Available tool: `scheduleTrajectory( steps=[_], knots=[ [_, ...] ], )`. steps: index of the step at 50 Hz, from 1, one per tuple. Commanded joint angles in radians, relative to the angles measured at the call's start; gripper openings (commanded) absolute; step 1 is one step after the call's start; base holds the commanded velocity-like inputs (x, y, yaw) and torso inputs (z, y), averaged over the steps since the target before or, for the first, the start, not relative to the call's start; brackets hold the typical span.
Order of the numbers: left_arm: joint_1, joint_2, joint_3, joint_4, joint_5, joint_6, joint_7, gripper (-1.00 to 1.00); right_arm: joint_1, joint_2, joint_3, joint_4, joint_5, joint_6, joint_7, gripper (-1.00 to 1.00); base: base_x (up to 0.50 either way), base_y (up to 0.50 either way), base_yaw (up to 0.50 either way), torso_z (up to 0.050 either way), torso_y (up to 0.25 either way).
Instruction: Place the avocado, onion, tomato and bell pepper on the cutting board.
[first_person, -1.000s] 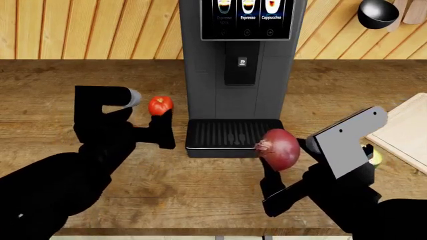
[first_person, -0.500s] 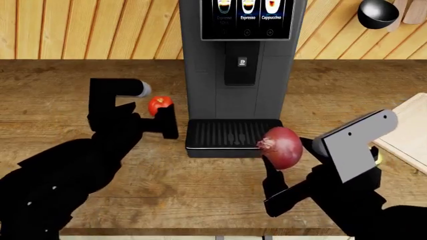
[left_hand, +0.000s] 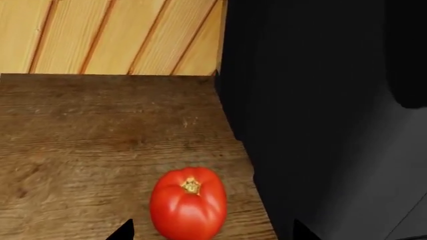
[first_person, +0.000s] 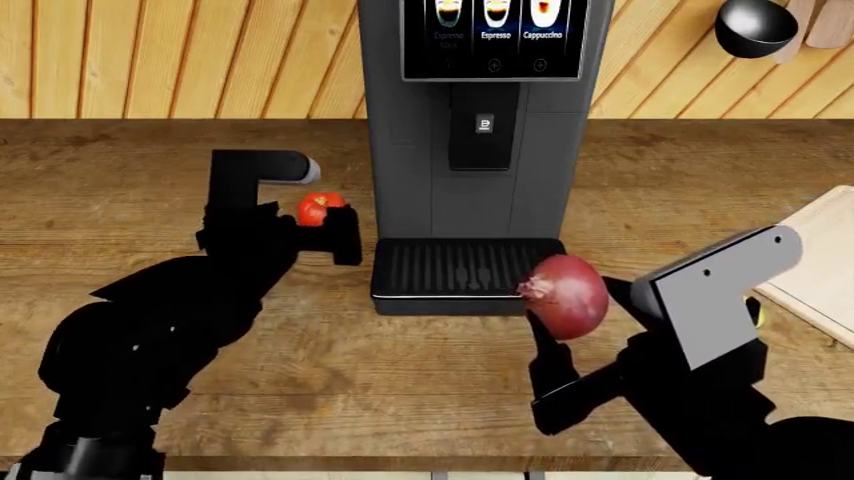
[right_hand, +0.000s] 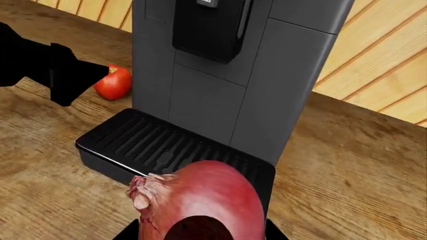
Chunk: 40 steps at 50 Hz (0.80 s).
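1. Right gripper (first_person: 567, 335) is clenched on the onion (first_person: 570, 296), holding it off the table (first_person: 400, 370) in front of the coffee machine's drip tray (first_person: 461, 270); right wrist view shows the onion (right_hand: 200, 202) filling the foreground, papery tip pointing toward the tray (right_hand: 167, 145).
2. Left gripper (first_person: 320, 225) is released, jaws spread on either side of the tomato (first_person: 316, 208); contact cannot be told.
3. Tomato sits on the table just beside the left side of the coffee machine (first_person: 487, 130); left wrist view shows it upright, stem spot up (left_hand: 189, 202), with the two dark fingertips (left_hand: 123, 231) at either side.
4. Right wrist view: tomato (right_hand: 113, 82) beside the machine's body (right_hand: 233, 75), left gripper's dark finger (right_hand: 67, 72) touching or just beside it.
5. Cutting board (first_person: 821, 250) lies at the table's right edge, partly cut off, well apart from the tomato.
6. A sliver of yellow-green, likely the avocado (first_person: 755, 313), shows behind the right arm near the board's edge; mostly hidden.
7. Bell pepper is not visible.
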Motion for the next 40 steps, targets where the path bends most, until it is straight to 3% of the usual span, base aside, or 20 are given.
scheduleTrajectory(
  steps=[1,40],
  knots=[
    [-0.023,0.019,0.027,-0.098,0.032,0.044,0.027,1.00,0.018,-0.005,-0.011,0.006,-0.015,0.008,-0.008,-1.00,0.00,0.00,0.00,0.000,0.000],
    [-0.140,0.104,0.120,-0.488,0.156,0.256,0.134,1.00,0.037,-0.015,-0.050,0.029,-0.053,0.003,-0.025,-1.00,0.00,0.00,0.00,0.000,0.000]
  ],
)
